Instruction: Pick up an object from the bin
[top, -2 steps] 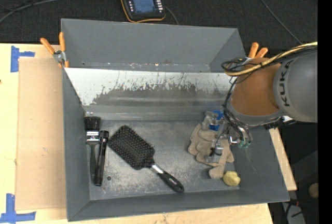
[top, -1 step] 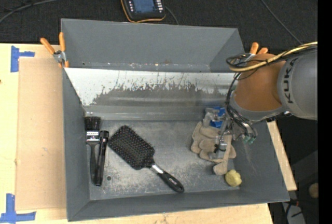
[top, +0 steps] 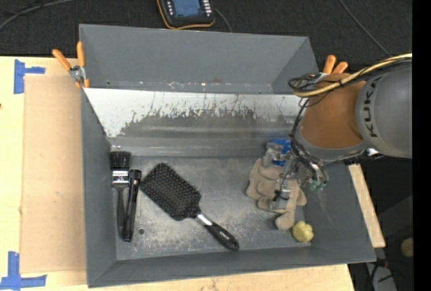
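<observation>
Hand (top: 288, 183) over crumpled beige cloth (top: 260, 183), right part of metal bin (top: 202, 57).

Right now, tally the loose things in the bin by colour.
Black: 3, oval plastic paddle hairbrush, brush by the left wall and slim thing beside it
Beige: 1, crumpled soft cloth thing
Yellow: 1, small rounded lump
Blue piece at the cloth's top: unclear, not counted
Total: 5

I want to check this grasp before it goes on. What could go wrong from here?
The gripper is down over the beige limp glove-like thing at the right of the bin. Being soft, it may slip out or come up only partly. The small yellow lump lies just beside its lower end and could be dragged or knocked away.
</observation>
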Robot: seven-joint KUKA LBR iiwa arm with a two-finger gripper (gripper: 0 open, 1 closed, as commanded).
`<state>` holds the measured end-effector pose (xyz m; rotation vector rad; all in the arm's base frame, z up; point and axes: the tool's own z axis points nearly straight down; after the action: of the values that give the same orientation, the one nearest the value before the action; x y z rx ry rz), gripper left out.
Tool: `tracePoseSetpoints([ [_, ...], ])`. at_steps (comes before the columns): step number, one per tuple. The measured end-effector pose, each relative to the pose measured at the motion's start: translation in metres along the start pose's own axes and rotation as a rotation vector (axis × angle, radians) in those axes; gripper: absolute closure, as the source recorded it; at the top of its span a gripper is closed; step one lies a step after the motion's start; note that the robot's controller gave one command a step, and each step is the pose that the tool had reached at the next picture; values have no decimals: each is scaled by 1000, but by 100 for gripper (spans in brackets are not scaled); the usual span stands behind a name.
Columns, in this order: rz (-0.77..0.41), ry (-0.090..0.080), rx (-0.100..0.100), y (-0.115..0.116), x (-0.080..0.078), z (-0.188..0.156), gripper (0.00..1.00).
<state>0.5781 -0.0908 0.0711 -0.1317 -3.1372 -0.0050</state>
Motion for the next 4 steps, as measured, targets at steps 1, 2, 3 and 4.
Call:
tracePoseSetpoints([
  [1,-50,2,-7,-6,-6,1,0],
  [2,-4,-1,-1,0,-2,-3,100],
  [3,-4,-1,-1,0,-2,-3,100],
  [4,-5,5,-2,0,0,-44,100],
])
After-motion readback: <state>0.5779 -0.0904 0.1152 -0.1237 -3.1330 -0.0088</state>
